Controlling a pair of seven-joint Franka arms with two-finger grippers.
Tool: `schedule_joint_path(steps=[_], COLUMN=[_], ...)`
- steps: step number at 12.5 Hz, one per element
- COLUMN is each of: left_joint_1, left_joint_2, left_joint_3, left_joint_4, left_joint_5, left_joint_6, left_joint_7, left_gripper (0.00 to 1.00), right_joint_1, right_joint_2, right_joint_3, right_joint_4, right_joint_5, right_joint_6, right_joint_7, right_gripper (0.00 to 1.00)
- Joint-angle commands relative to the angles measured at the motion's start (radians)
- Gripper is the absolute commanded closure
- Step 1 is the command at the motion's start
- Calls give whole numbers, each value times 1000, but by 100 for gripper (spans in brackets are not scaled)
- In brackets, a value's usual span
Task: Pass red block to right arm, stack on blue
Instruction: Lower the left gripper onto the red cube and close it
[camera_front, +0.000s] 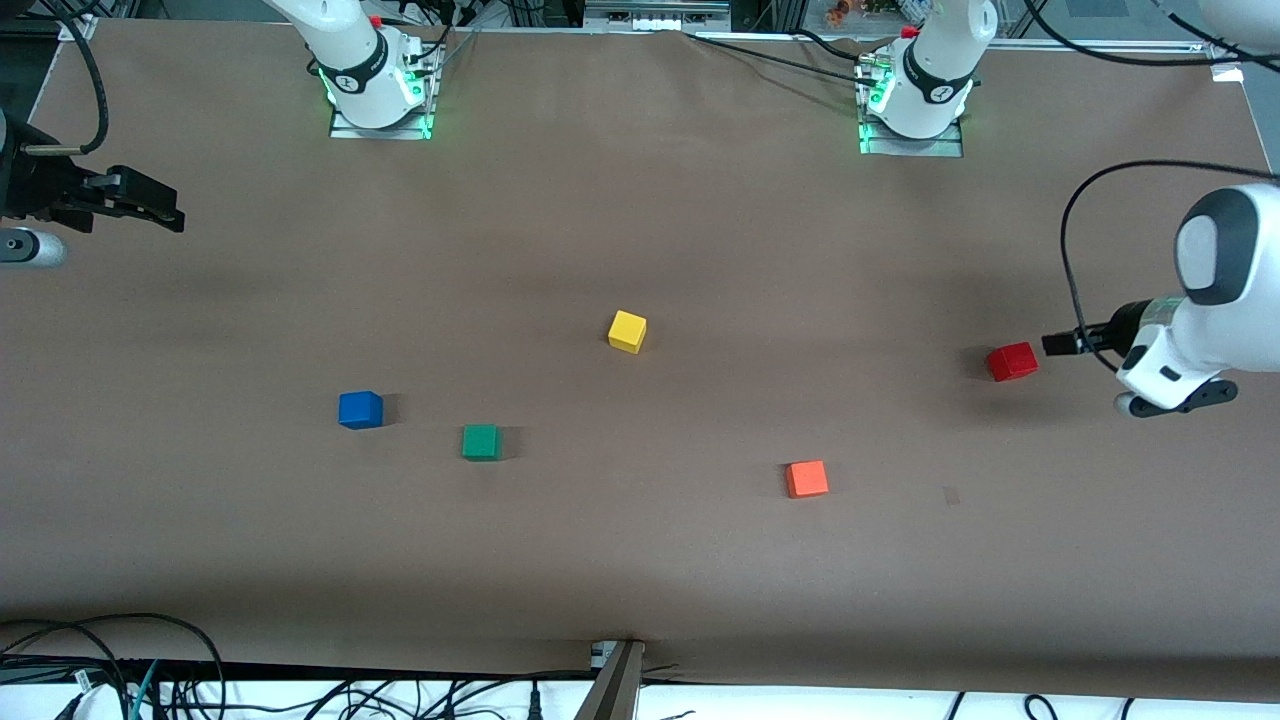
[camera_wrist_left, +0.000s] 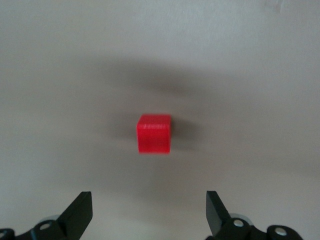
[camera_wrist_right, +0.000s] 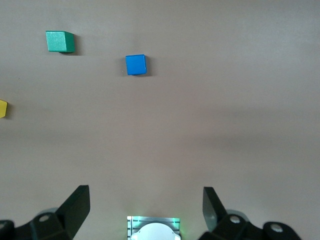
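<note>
The red block sits on the brown table toward the left arm's end. My left gripper hovers just beside it, open and empty. In the left wrist view the red block lies ahead of the spread fingers, centred between them, and the left gripper touches nothing. The blue cube sits toward the right arm's end and also shows in the right wrist view. My right gripper waits open and empty over the table's edge at the right arm's end, and its own view shows it open too.
A green cube lies beside the blue one, toward the table's middle. A yellow cube sits mid-table. An orange cube lies nearer the front camera than the red block. Cables run along the table's front edge.
</note>
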Motion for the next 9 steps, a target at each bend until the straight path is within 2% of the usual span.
schedule_joint_path(steps=[1,3,5,9], left_joint_1=[17,24,24,34], left_joint_2=[-29,-27,15,39], left_joint_3=[-12,-12,-12,-10], left_joint_4=[-202,-312,-341,-355], left_joint_5=[3,4,10,21], left_joint_6=[272,423,539,565], left_joint_7=[32,50,62,108], left_gripper=[0,0,0,0], right_joint_1=[-6,-4,-6,-4], right_joint_2=[5,5,5,5], right_joint_3=[4,3,4,3], right_joint_4=[20,20,20,20], right_joint_5=[-1,-1,1,1], right_joint_6=[-13,-12,-12,-12], right_joint_7=[-12,-12,-12,-10], right_gripper=[0,0,0,0])
